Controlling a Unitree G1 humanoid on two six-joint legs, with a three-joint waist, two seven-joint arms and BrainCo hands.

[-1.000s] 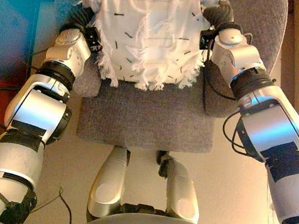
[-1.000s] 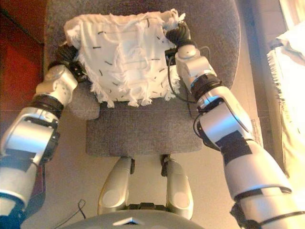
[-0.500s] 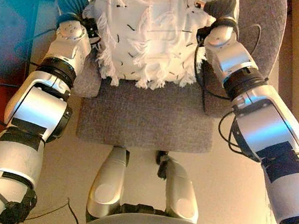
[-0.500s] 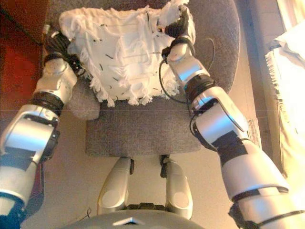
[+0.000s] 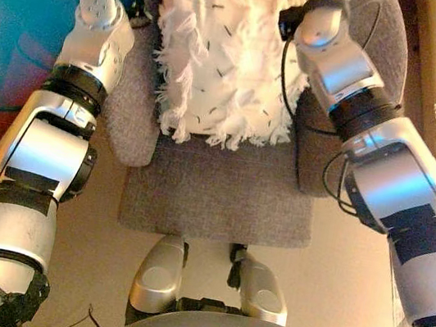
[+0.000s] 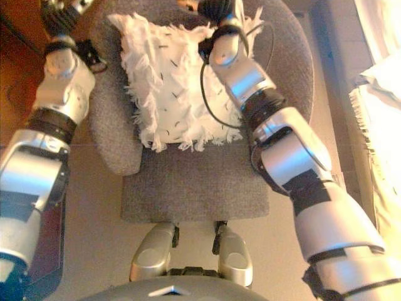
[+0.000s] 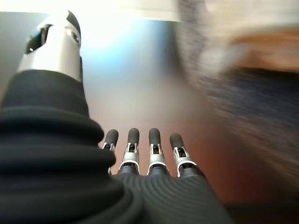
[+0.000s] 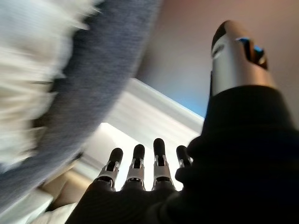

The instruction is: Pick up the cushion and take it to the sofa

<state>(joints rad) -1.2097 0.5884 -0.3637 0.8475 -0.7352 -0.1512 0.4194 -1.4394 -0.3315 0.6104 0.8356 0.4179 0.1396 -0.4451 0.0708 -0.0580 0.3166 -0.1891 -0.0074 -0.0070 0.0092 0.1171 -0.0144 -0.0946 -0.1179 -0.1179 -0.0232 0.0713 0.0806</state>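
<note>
Both hands (image 7: 154, 154) (image 8: 140, 163) fingers straight, apart, holding nothing; fringed white cushion (image 5: 226, 57) on grey armchair (image 5: 222, 189) looks light, squishy, so squeeze opposite sides.

A round grey fabric armchair (image 5: 222, 189) stands on a pale beige floor (image 5: 339, 290). Dark red-brown wooden furniture (image 6: 19, 81) is at the left side.

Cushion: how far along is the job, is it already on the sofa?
Done, it seems: the cushion lies on the grey seat, if that seat is the sofa. In hand: nothing; the left hand and right hand both show straight fingers, apart from the cushion. Left: probably only drawing the arms back.
</note>
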